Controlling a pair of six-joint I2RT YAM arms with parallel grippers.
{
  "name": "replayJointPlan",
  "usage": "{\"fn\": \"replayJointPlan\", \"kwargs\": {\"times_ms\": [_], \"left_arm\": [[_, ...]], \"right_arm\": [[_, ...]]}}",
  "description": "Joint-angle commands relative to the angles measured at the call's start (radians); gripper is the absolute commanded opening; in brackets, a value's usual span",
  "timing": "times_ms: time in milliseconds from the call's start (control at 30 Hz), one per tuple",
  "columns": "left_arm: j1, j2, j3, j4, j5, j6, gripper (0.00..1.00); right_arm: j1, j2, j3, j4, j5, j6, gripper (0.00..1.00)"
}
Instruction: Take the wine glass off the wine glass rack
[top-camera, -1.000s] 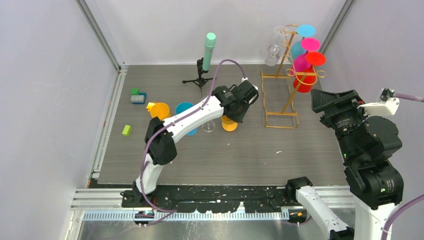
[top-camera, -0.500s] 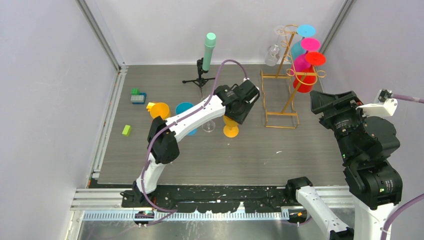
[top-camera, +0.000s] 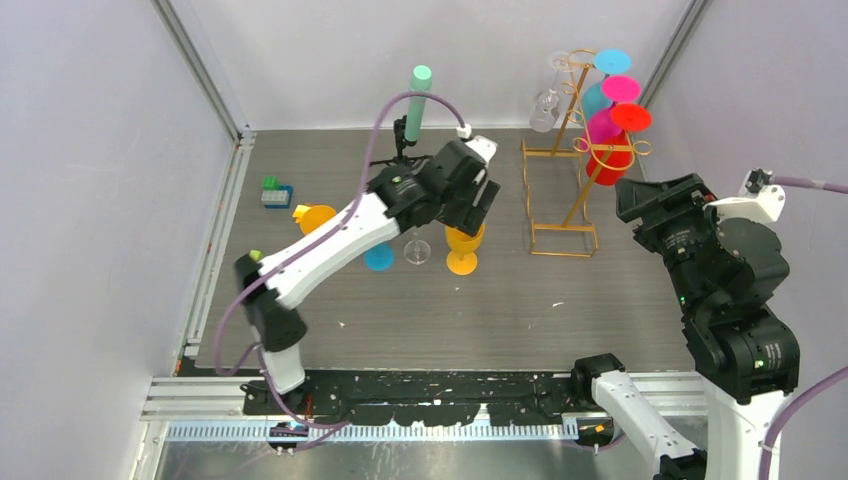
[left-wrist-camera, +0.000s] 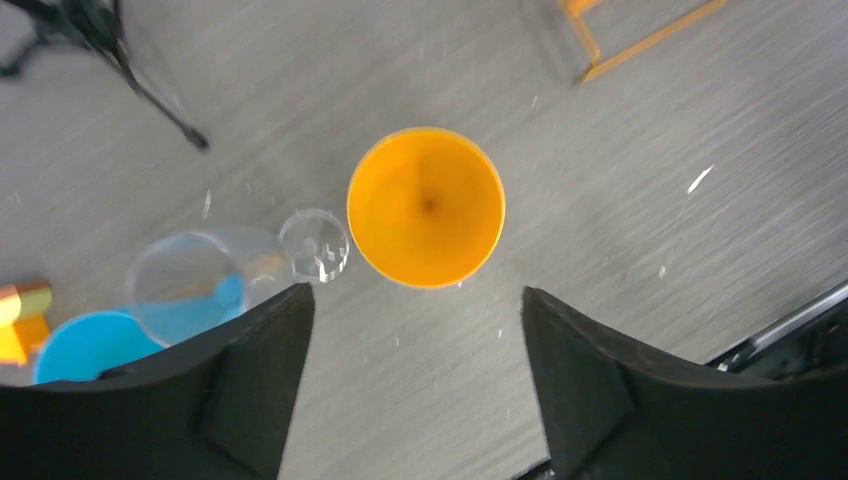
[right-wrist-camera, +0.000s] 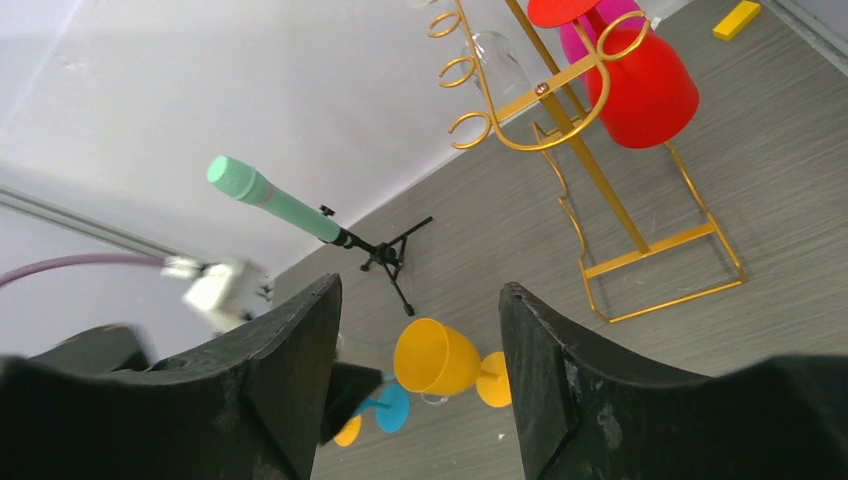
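Note:
The gold wire wine glass rack (top-camera: 565, 253) stands at the back right. Clear (top-camera: 545, 105), blue, magenta and red (top-camera: 612, 160) wine glasses hang upside down from it. An orange wine glass (top-camera: 462, 245) stands upright on the table to its left. My left gripper (top-camera: 475, 212) hovers open right above that glass, holding nothing. In the left wrist view, the orange bowl (left-wrist-camera: 425, 205) lies beyond the left gripper (left-wrist-camera: 415, 295). My right gripper (top-camera: 640, 205) is open and empty, right of the rack. The right wrist view looks between the right gripper's (right-wrist-camera: 420, 290) fingers at the rack (right-wrist-camera: 613, 205) and red glass (right-wrist-camera: 645, 85).
A clear glass (top-camera: 417, 250), a blue glass (top-camera: 378, 257) and another orange glass (top-camera: 318, 218) are grouped left of the standing orange one. A black tripod with a mint-green cylinder (top-camera: 416, 100) stands at the back. Small toy blocks (top-camera: 274, 192) lie at the left.
My left gripper has opened and let go of the orange wine glass, which now stands on the table. The left arm has lifted and drawn back. The right arm has barely shifted.

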Motion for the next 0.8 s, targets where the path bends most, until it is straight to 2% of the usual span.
{"fn": "replayJointPlan", "kwargs": {"times_ms": [0, 100, 133, 267, 400, 467, 533, 600, 767], "left_arm": [[-0.003, -0.213, -0.134, 0.174, -0.025, 0.02, 0.83], [-0.004, -0.35, -0.269, 0.27, -0.016, 0.027, 0.98], [-0.003, -0.409, -0.313, 0.298, -0.015, 0.028, 0.99], [-0.002, -0.563, -0.459, 0.391, -0.022, 0.029, 1.0], [-0.002, -0.651, -0.527, 0.429, -0.027, 0.031, 0.98], [-0.002, -0.675, -0.545, 0.429, -0.02, 0.035, 0.98], [-0.002, -0.689, -0.559, 0.422, -0.014, 0.037, 0.98], [-0.002, -0.697, -0.569, 0.411, -0.002, 0.036, 0.98], [-0.002, -0.712, -0.597, 0.395, 0.028, 0.019, 0.98]], "right_arm": [[0.001, 0.063, 0.045, 0.012, 0.01, -0.049, 0.65], [0.001, 0.14, 0.094, 0.003, -0.006, -0.088, 0.67], [0.001, 0.178, 0.128, -0.011, -0.005, -0.109, 0.68], [0.001, 0.295, 0.217, -0.031, 0.066, -0.203, 0.74], [-0.008, 0.408, 0.317, -0.032, 0.142, -0.303, 0.78], [-0.036, 0.473, 0.364, -0.035, 0.117, -0.334, 0.79], [-0.094, 0.531, 0.405, -0.042, 0.052, -0.343, 0.79], [-0.244, 0.579, 0.425, -0.04, -0.068, -0.33, 0.79], [-0.45, 0.645, 0.381, 0.047, -0.242, -0.271, 0.8]]}}
